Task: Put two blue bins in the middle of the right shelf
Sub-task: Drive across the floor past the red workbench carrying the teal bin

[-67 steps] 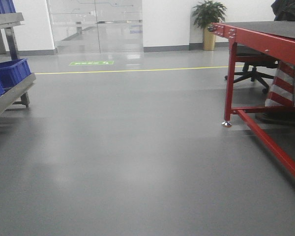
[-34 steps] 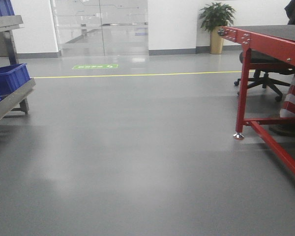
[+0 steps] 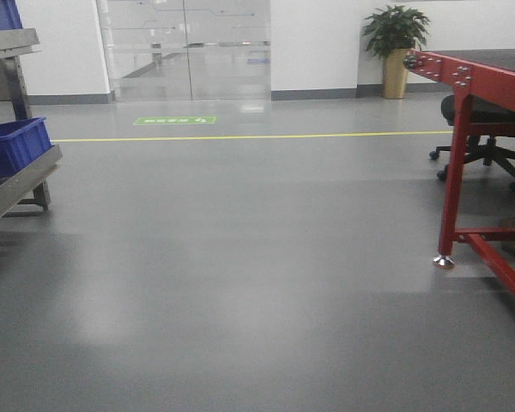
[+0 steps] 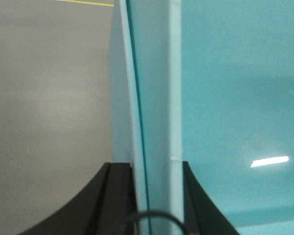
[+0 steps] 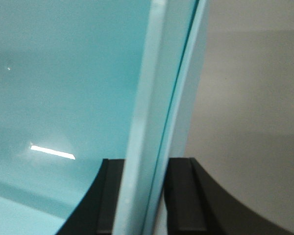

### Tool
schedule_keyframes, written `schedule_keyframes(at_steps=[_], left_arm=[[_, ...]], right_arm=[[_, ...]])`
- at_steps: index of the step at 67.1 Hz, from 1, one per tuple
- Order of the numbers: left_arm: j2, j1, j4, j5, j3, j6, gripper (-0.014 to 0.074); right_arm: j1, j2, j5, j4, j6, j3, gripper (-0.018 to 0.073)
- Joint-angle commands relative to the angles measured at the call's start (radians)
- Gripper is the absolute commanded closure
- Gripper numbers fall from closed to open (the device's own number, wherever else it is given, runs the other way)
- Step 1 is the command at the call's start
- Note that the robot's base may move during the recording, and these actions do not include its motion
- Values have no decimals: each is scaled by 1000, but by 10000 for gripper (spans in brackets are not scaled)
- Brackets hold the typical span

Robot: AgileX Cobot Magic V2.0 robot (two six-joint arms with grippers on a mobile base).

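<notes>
The left wrist view is filled by a blue bin, which looks pale turquoise this close. My left gripper is shut on its thick rim, one black finger on each side of the wall. In the right wrist view my right gripper is shut the same way on the rim of a blue bin. A thin dark seam runs along each rim. I cannot tell whether one bin or two nested ones are held. More blue bins sit on a metal shelf at the left edge of the front view.
Grey floor stretches ahead to a yellow line and glass doors. A red-framed table stands at the right, with an office chair behind it. A potted plant stands by the far wall.
The whole front view has slid to the right: table leg, plant and doors sit further right. The striped cone under the table has almost left the frame. The shelf shows about as much as before.
</notes>
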Motion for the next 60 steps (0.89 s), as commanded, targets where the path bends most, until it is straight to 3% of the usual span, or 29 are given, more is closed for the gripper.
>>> schedule_keyframes(at_steps=[1, 60], left_arm=[[-13, 2, -11, -136, -18, -5, 707], [-13, 2, -11, -136, -18, -5, 707]], right_arm=[[1, -18, -49, 11, -26, -18, 713], [1, -18, -49, 11, -26, -18, 713]])
